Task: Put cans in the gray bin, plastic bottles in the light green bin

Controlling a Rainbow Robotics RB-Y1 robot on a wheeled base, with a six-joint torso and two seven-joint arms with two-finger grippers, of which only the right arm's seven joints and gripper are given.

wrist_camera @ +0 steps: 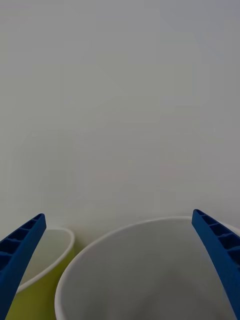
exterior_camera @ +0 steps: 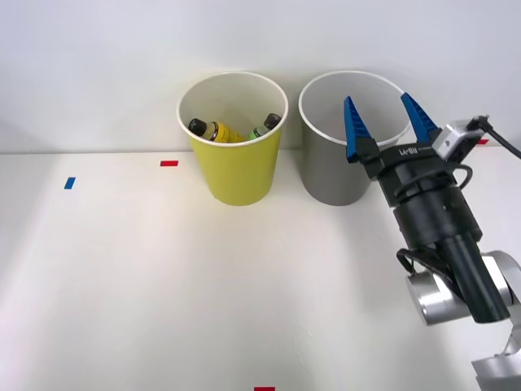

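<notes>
Right gripper [exterior_camera: 384, 114] up over the table, blue ribbed fingers [exterior_camera: 355, 124] spread wide with nothing between them. Just beyond the fingertips sits the tapered round gray bin with its white inside [exterior_camera: 319, 175], its rim [wrist_camera: 100, 239] framed between the two fingers in the wrist view. Off past the left finger stands the yellow-green wastebasket [exterior_camera: 238, 167], with the yellow-bodied dark-capped bottle [exterior_camera: 213, 129] and the green-labelled bottle [exterior_camera: 265, 125] lying inside. Bottles sorted, then. No can on the table; likely it's already down in the gray bin, though its floor is hidden.
</notes>
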